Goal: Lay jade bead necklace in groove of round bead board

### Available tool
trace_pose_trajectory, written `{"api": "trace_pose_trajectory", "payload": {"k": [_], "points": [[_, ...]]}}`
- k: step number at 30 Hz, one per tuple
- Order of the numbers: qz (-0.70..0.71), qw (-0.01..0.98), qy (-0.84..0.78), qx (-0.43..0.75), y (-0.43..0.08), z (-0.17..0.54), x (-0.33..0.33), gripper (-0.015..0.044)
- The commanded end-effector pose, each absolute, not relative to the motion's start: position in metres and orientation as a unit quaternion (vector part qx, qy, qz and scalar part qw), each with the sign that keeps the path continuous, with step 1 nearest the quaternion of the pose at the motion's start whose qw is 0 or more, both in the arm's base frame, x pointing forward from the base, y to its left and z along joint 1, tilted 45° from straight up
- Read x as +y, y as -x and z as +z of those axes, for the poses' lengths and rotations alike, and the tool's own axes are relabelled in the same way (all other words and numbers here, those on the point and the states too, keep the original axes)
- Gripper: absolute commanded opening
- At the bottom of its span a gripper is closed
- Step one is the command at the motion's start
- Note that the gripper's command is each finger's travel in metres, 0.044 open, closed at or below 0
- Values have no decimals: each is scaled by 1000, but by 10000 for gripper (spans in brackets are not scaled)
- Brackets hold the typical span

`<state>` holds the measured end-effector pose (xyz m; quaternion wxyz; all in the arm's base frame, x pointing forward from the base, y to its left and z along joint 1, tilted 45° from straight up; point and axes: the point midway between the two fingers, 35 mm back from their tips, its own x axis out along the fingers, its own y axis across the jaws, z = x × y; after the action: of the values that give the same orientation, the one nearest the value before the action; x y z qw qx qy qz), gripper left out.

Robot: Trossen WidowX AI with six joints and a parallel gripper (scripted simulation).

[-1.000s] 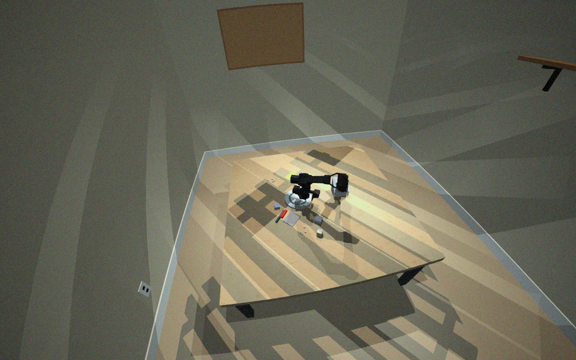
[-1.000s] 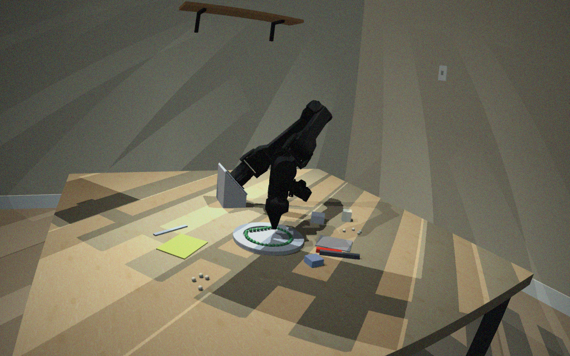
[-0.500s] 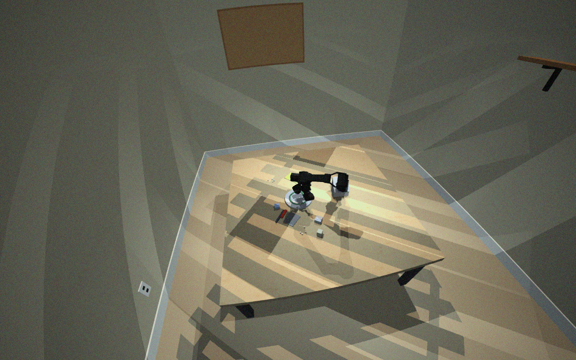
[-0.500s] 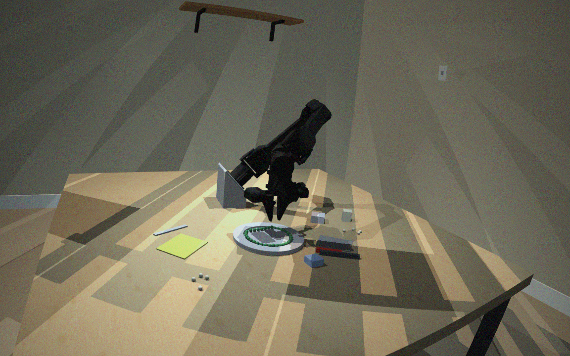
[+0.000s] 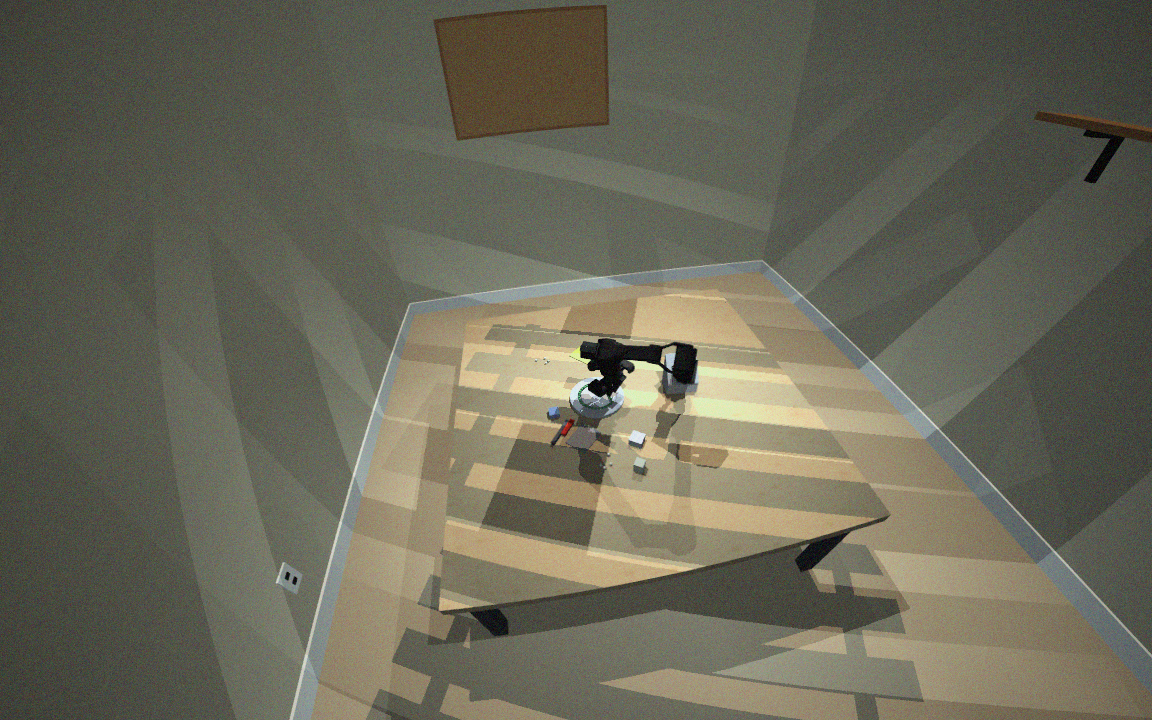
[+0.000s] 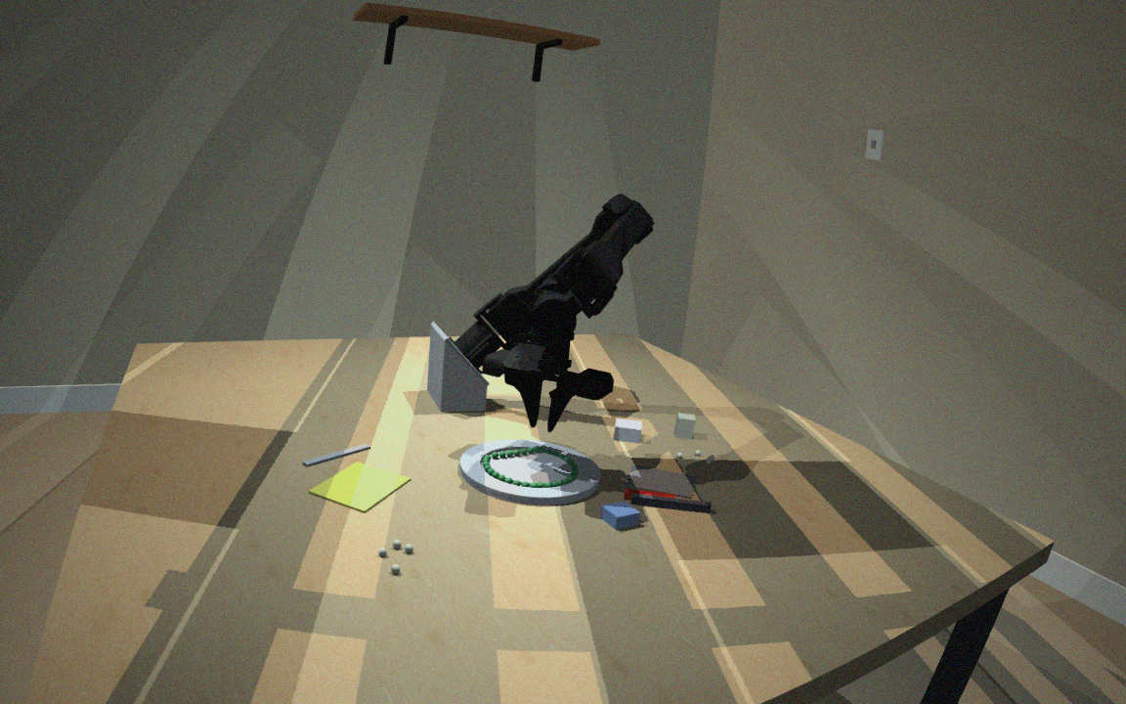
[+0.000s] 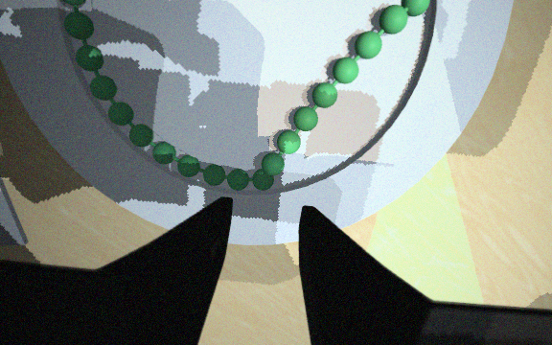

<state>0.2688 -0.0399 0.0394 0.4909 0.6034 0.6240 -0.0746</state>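
The round pale bead board (image 5: 576,405) (image 6: 471,477) (image 7: 401,144) lies flat on the table. The green jade necklace (image 6: 541,485) (image 7: 325,95) lies on it. In the wrist view, its left and near beads follow the ring groove (image 7: 407,96), while its right run cuts straight across inside the ring, leaving the groove's near-right arc bare. The two runs meet in a sharp bend just ahead of my fingertips. My gripper (image 6: 541,427) (image 7: 266,213) is partly open with nothing between the fingers, above the board's edge on the robot-base side. The top of the necklace is cut off in the wrist view.
A blue block (image 6: 621,516), a red and black tool (image 6: 671,503) and a grey square (image 6: 662,482) lie right of the board. A white block (image 6: 628,430) and pale green block (image 6: 685,426) stand behind. A yellow sheet (image 6: 360,486), thin bar (image 6: 336,455) and several small balls lie left.
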Motion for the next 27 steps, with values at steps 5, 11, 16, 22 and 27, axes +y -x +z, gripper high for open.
{"api": "trace_pose_trajectory", "payload": {"k": [5,11,16,22,27], "points": [[-202,363,-687,597,-270,40,-48,120],[-202,363,-687,597,-270,39,-47,120],[-201,363,-687,597,-273,29,-37,120],[-200,371,-686,593,-275,33,-41,120],[-200,369,-686,594,-276,27,-36,120]]}}
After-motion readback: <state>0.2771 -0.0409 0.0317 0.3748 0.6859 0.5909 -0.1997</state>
